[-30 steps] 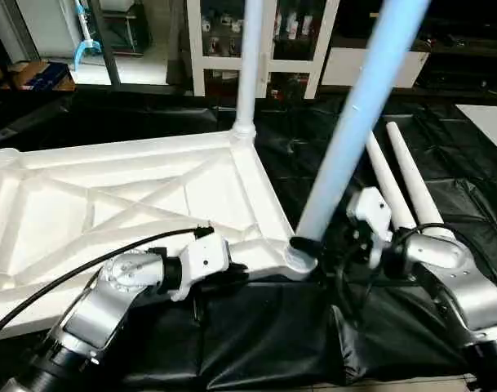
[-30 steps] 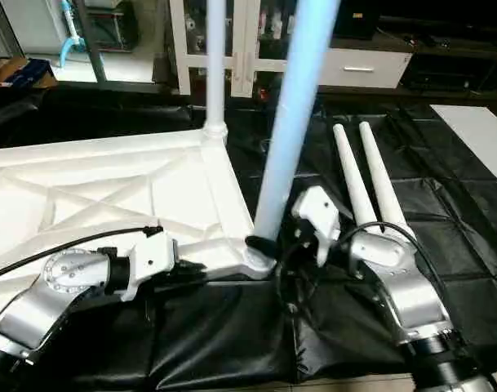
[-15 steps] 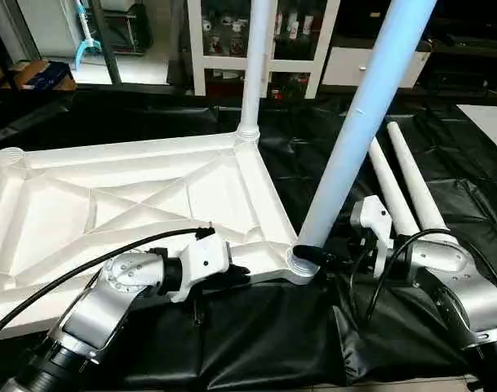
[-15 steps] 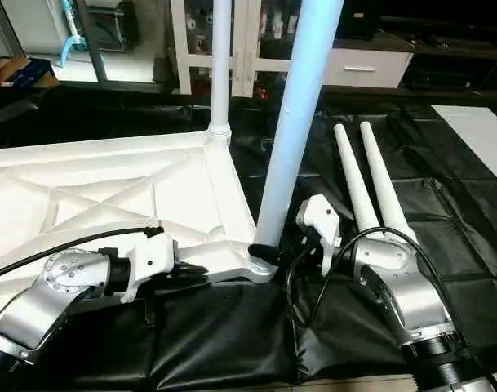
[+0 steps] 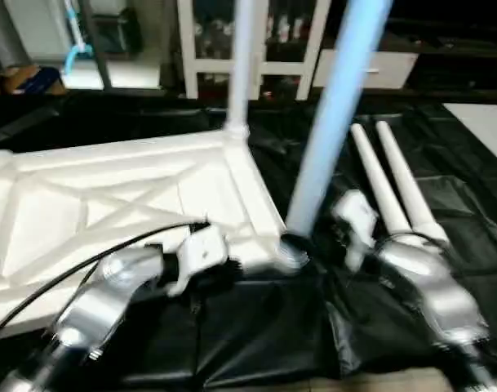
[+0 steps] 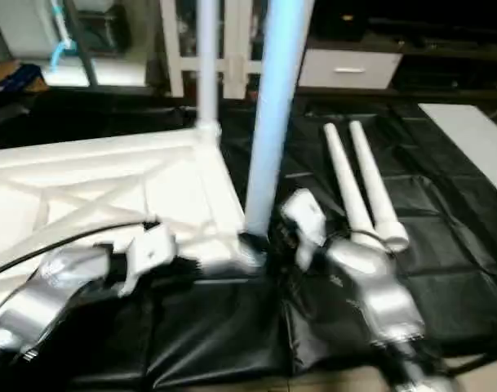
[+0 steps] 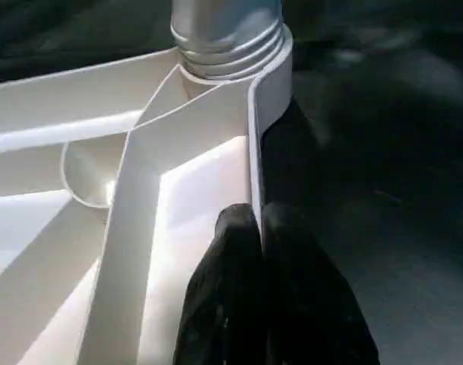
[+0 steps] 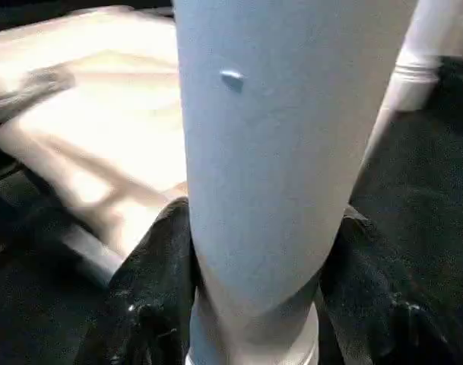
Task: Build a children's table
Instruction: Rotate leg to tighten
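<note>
The children's table top (image 5: 109,204) lies upside down on a black sheet (image 5: 256,327), its X-ribbed underside facing up. The left gripper (image 7: 260,228), fingers pressed together, pinches the thin near rim of the top just beside the near corner socket (image 7: 231,53). In that socket stands a tapered white leg (image 5: 334,106), leaning slightly toward the robot's right. The right gripper (image 8: 254,251) clasps this leg low down, just above the socket, with one black finger (image 8: 159,281) on each side of the tube. A second leg (image 5: 241,65) stands upright in the far corner socket of the same side. Two more legs (image 5: 391,175) lie flat on the sheet, side by side, to the right of the table top and just beyond the right forearm (image 5: 432,286). A white glass-door cabinet (image 5: 256,41) stands behind the work area.
</note>
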